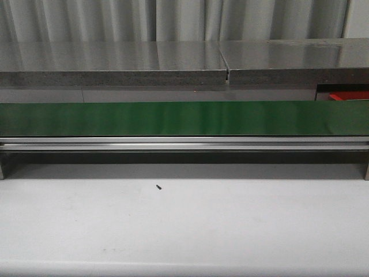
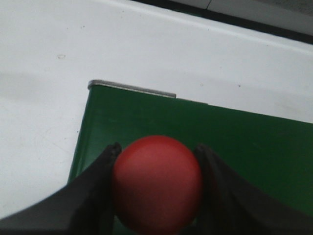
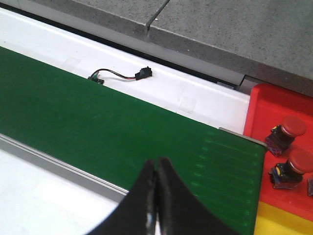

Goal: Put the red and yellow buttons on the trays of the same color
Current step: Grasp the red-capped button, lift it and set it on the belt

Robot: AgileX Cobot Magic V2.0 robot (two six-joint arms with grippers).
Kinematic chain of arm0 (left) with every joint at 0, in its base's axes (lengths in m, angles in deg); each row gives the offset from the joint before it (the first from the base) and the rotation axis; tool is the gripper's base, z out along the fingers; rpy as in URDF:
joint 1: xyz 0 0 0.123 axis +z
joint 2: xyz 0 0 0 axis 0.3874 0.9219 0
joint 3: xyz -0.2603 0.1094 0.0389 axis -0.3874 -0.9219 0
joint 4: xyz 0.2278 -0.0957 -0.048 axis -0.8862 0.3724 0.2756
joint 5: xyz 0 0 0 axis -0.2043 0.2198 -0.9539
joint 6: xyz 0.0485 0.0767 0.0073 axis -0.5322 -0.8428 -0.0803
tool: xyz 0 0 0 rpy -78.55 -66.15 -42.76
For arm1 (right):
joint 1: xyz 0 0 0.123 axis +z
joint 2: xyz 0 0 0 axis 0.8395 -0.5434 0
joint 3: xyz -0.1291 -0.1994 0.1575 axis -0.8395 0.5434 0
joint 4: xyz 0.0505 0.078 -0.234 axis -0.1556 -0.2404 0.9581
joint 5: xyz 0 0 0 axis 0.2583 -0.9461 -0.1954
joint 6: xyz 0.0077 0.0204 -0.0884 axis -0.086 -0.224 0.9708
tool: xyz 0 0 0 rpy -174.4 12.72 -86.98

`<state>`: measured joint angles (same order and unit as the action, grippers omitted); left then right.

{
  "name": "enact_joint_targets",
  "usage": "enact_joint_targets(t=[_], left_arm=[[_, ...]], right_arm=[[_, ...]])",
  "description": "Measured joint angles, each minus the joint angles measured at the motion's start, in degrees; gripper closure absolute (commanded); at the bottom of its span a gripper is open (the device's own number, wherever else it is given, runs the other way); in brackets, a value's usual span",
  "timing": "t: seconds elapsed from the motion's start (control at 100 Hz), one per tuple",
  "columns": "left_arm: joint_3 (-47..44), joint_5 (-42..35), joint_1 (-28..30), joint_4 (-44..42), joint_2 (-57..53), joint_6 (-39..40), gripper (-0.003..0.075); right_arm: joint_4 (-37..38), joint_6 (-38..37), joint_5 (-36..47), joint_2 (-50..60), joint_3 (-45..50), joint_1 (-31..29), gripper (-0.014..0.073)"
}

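In the left wrist view a red button (image 2: 157, 183) fills the space between the black fingers of my left gripper (image 2: 157, 155), which is shut on its round cap above the end of the green conveyor belt (image 2: 234, 147). In the right wrist view my right gripper (image 3: 157, 165) is shut with nothing in it, over the belt (image 3: 88, 122). Past the belt's end lies the red tray (image 3: 274, 105) with two red buttons (image 3: 288, 129) (image 3: 297, 166) on it, and a strip of the yellow tray (image 3: 283, 220) beside it. A corner of the red tray (image 1: 351, 95) shows in the front view.
The green belt (image 1: 173, 118) runs across the front view behind a metal rail (image 1: 173, 144), with a grey stone counter (image 1: 115, 63) behind it. A small black speck (image 1: 158, 186) lies on the white table. A loose black connector with wires (image 3: 139, 74) lies on the white ledge.
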<state>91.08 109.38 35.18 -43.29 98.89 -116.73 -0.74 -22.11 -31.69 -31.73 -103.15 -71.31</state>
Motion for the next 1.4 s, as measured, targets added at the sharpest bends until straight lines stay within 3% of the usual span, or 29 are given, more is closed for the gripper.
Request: enact_joint_targets(t=[0.31, 0.41, 0.62, 0.79, 0.87, 1.18, 1.4], left_arm=[[-2.68, -4.67, -0.03, -0.21, 0.00, -2.45, 0.0683], [-3.15, -5.17, -0.13, -0.10, 0.00, -2.46, 0.0634], [-3.19, -5.41, -0.13, 1.94, 1.58, -2.56, 0.0426], [-3.28, -5.49, -0.13, 2.52, 1.63, -2.56, 0.0123], [-3.28, -5.63, -0.13, 3.07, 1.63, -2.56, 0.0028], [-2.88, -5.63, -0.13, 4.16, -3.71, -2.67, 0.0029], [3.38, -4.71, 0.59, 2.55, -5.47, -2.73, 0.0029]], right_arm=[[0.00, 0.00, 0.00, 0.00, 0.00, 0.00, 0.0692], [0.00, 0.00, 0.00, 0.00, 0.00, 0.00, 0.0692], [0.00, 0.00, 0.00, 0.00, 0.00, 0.00, 0.0692], [0.00, 0.00, 0.00, 0.00, 0.00, 0.00, 0.0692], [0.00, 0.00, 0.00, 0.00, 0.00, 0.00, 0.0692], [0.00, 0.00, 0.00, 0.00, 0.00, 0.00, 0.0692], [0.00, 0.00, 0.00, 0.00, 0.00, 0.00, 0.0692]])
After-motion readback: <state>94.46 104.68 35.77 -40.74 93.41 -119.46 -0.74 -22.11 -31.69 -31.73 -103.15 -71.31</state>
